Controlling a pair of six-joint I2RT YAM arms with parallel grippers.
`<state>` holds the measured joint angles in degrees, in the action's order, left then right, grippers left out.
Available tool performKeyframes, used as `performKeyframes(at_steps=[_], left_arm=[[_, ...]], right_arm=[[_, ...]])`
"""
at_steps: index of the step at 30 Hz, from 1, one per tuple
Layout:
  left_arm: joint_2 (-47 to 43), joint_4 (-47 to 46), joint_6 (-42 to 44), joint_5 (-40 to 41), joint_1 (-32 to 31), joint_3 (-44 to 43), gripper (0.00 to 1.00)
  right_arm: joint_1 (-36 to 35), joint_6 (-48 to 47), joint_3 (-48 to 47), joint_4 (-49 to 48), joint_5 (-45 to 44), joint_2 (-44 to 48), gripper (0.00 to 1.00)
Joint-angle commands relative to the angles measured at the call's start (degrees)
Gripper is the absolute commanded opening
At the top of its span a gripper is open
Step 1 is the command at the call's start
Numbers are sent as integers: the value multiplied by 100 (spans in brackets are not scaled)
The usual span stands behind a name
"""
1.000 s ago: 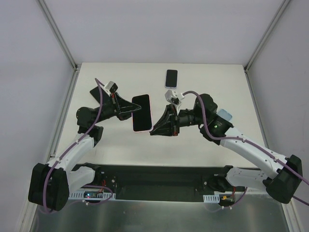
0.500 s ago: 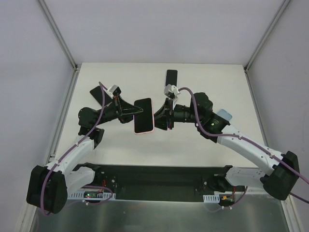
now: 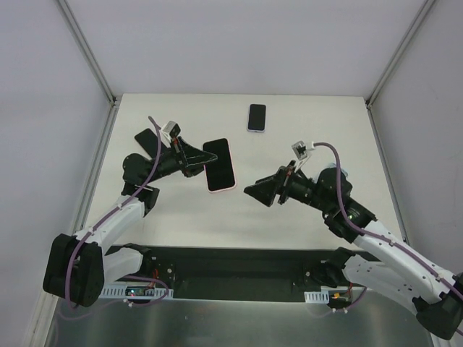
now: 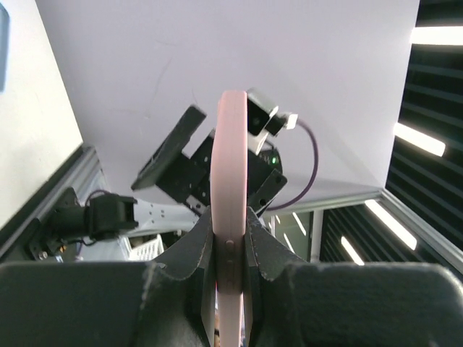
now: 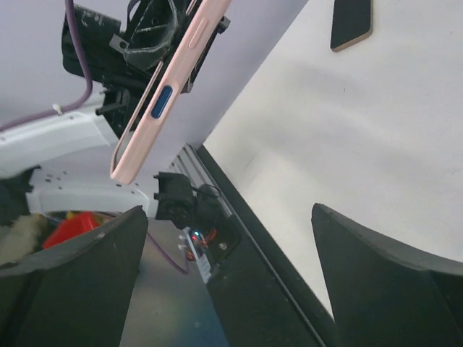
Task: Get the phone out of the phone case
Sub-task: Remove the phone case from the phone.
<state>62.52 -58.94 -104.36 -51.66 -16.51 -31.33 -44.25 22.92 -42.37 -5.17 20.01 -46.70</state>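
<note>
We look down on a matte, off-white table [image 3: 325, 137] boxed in by plain pale walls, with brushed metal frame rails [image 3: 88, 54] rising at the far corners and a black base strip [image 3: 239, 271] along the near edge. A second dark handset [image 3: 257, 117] lies flat near the far edge, well apart from both arms. A dark flat slab [image 3: 147, 137] sits partly hidden under the left arm.

The phone [image 3: 219, 164], glossy and black-faced, sits inside the pink phone case [image 4: 231, 166], held clear of the table by the left gripper [image 3: 200, 160], whose jaws are clamped on one long side of the case. From the left wrist we see the case edge-on, a smooth, slim pink band between coarse black fingers [image 4: 189, 253]. The right wrist view shows its long side, with rounded corners and an oval side button.

The right gripper [image 3: 255, 192] hangs near the case without touching it, its broad, wedge-shaped black fingers [image 5: 79, 282] spread wide with nothing between them
</note>
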Motion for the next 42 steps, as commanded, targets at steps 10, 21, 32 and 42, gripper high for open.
performKeyframes(at_steps=[10,21,32,42], left_arm=[[-20,-461,812,850,17,127,0],[76,-943,478,912,87,294,0],[111,-1076,407,991,104,347,0],[-108,-751,662,1079,113,321,0]], right_arm=[[-945,1909,185,-2137,-1254,-498,82],[-954,2191,431,-2603,-1808,-516,52],[-971,2516,484,-3016,-1492,-911,45],[-980,2595,317,-2981,-1509,-1210,35]])
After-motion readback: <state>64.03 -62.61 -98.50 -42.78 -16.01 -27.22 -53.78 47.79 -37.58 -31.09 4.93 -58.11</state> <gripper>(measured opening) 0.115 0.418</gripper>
